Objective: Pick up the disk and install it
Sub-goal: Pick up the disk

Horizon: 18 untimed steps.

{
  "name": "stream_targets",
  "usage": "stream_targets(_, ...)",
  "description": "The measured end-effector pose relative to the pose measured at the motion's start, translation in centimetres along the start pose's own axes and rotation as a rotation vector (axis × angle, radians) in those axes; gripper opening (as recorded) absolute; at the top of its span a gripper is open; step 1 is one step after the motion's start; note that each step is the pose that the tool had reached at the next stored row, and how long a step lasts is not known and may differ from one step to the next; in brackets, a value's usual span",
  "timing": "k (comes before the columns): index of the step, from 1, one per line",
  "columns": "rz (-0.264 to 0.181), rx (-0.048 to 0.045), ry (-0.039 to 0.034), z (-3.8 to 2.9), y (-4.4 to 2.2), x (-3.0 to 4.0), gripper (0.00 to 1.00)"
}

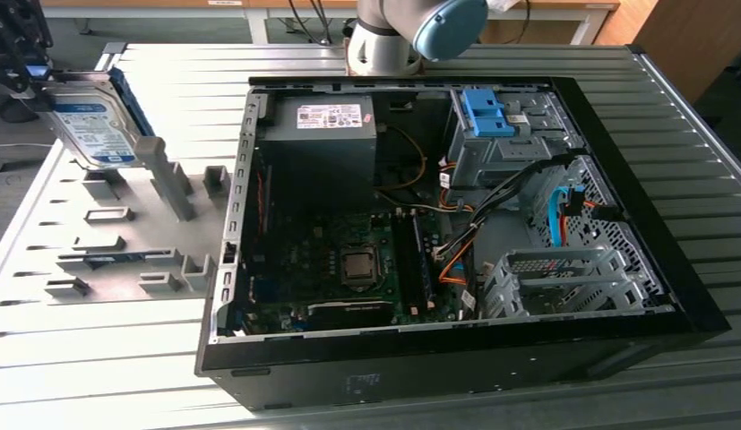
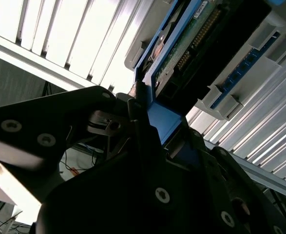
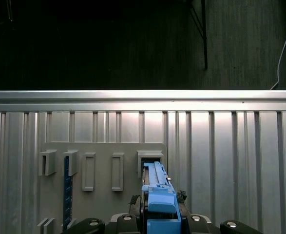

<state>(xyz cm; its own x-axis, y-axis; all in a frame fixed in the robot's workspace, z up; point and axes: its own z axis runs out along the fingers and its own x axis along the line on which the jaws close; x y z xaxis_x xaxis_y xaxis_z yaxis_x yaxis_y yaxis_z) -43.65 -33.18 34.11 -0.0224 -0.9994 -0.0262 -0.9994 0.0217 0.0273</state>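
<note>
My tool (image 3: pixel 160 214) clamps the flat silver-grey disk (image 1: pixel 95 125) by its blue plastic rails, upright above the grey slotted rack (image 1: pixel 119 242) near the ribbed aluminium surface's (image 1: pixel 107 358) edge.

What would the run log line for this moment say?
gripper: shut on disk | disk: held upright at grey rack | computer case: open, disk not yet inside

Ribbed table (image 1: pixel 657 116); atop it grey rack (image 1: pixel 143 242); open computer case (image 1: pixel 466 358)
</note>
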Motion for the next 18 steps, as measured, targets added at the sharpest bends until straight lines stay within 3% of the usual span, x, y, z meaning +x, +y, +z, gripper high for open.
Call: stream_targets(18,0.0,0.0001,-0.0001,-0.22,0.01,-0.02,0.36)
